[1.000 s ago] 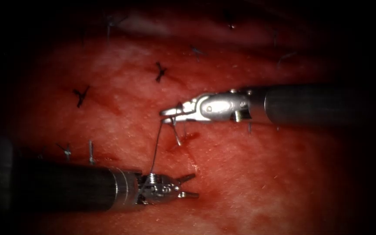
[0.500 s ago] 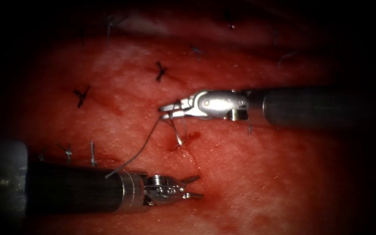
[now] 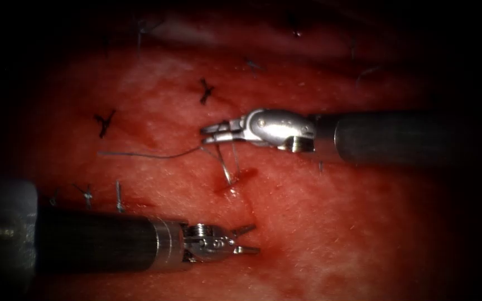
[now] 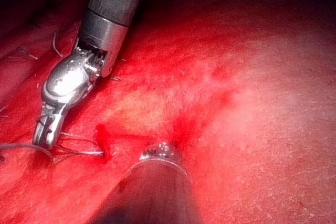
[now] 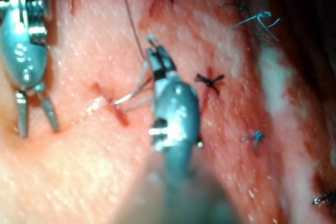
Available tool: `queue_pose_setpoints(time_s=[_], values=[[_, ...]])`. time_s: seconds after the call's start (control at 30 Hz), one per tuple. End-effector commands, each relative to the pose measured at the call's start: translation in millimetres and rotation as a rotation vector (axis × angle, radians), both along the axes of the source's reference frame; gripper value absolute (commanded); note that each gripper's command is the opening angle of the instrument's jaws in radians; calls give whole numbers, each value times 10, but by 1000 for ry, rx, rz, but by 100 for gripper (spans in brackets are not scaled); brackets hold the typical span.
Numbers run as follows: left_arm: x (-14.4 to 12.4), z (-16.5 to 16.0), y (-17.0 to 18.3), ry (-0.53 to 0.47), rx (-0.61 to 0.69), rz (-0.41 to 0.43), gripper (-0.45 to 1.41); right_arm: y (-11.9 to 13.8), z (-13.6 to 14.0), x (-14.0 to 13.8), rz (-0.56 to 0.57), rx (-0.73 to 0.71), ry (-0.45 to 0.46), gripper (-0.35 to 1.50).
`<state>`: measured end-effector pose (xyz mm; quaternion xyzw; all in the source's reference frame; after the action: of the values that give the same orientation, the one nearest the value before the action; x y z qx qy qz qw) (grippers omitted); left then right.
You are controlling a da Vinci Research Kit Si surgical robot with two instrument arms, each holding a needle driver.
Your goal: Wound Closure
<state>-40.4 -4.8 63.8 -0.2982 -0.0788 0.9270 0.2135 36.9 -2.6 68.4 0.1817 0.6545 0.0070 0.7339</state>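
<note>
The thread point(image 3: 218, 159) rises in two short strands from the red-stained cut point(image 3: 234, 181) just below the right tool's point(image 3: 210, 134) tip, and a long free tail point(image 3: 140, 154) trails away from that tip to lie loose on the tissue point(image 3: 336, 223), on the left side of the cut. The right tool's jaws are closed on the thread right above the wound, as the right wrist view point(image 5: 155, 51) also shows. The left tool point(image 3: 246, 239) hovers below and slightly left of the cut, its jaws parted and holding nothing. No needle can be made out in these views. The thread looks thin, limp and light, likely slippery where wet with red fluid point(image 3: 246, 174), so a firm hold close to the knot site seems wisest; the free tail offers a second place to grasp. The tissue looks soft and may tear if the strands are pulled hard. Finished stitches point(image 3: 206, 92) sit beyond the right tool.
</note>
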Motion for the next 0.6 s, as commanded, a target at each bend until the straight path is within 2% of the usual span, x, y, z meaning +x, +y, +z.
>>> queue_pose_setpoints(time_s=[0.03, 0.37, 0.6], values=[[-4, 4, -1, -2, 0, 3, 22, -2, 5, 7, -20, -8, -3, -35], [1, 2, 1, -7, 3, 7, 22, -4, 5, 5, -89, 13, -30, -35], [0, 3, 1, -6, 1, 7, 21, 11, 2, 16, -150, 63, -81, -35]])
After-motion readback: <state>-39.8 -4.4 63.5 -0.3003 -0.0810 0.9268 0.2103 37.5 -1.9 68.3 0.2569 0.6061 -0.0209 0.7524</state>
